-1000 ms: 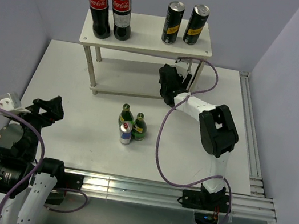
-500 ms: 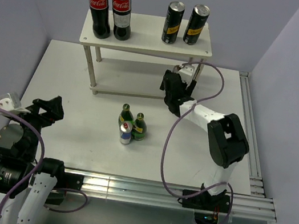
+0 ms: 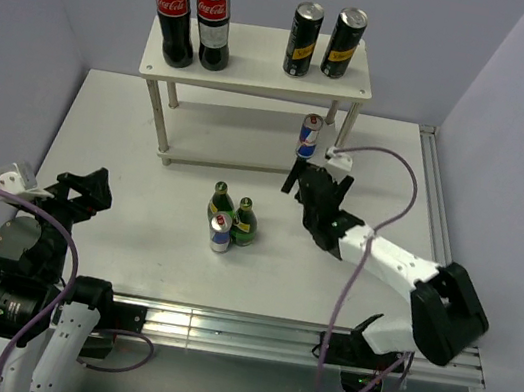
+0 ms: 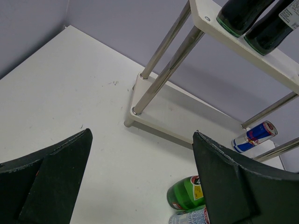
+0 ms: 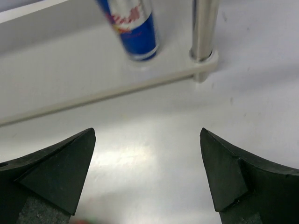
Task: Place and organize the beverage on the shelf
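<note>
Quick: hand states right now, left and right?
Left hand: open, empty.
Right hand: open, empty; energy-drink can stands free on the shelf's lower board.

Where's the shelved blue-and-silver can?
The blue-and-silver can stands on the lower board of the white rack, right end, top view, beside a leg, beyond the right gripper.

White shelf [image 3: 255, 65], blue-and-silver can [image 3: 309, 135], black cans [image 3: 303, 41] with yellow labels — green bottles [image 3: 245, 222], dark cola bottles [image 3: 173, 8] with red labels
</note>
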